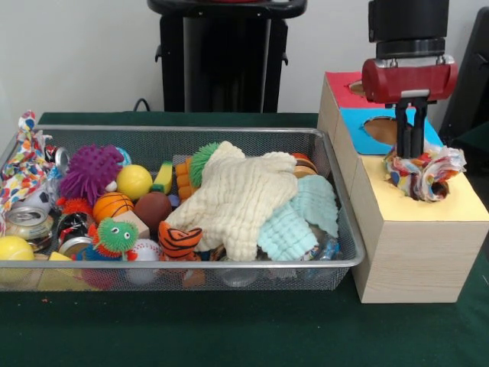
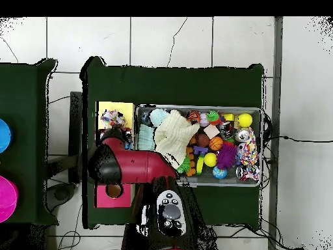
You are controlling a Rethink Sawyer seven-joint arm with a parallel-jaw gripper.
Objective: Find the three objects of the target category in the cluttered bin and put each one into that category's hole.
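The wire-mesh bin (image 1: 183, 131) lies on the green table and also shows in the overhead view (image 2: 195, 108). My gripper (image 1: 410, 155) hangs over the yellow-topped box (image 1: 435, 214). It is shut on a bunched polka-dot cloth (image 1: 424, 174) that sits in the round hole. In the overhead view this cloth (image 2: 114, 119) lies on the yellow top (image 2: 104, 108) just beyond my red arm (image 2: 133, 166). A second polka-dot cloth (image 1: 19, 164) drapes over the bin's left end, and it shows in the overhead view (image 2: 249, 153). No third one shows.
A cream waffle cloth (image 1: 237, 195) and a mint-green one (image 1: 298, 218) cover the bin's right half. Balls, spiky toys and cans fill the left half. The blue-topped hole (image 1: 382, 130) and the red top (image 1: 344, 88) lie behind the yellow one.
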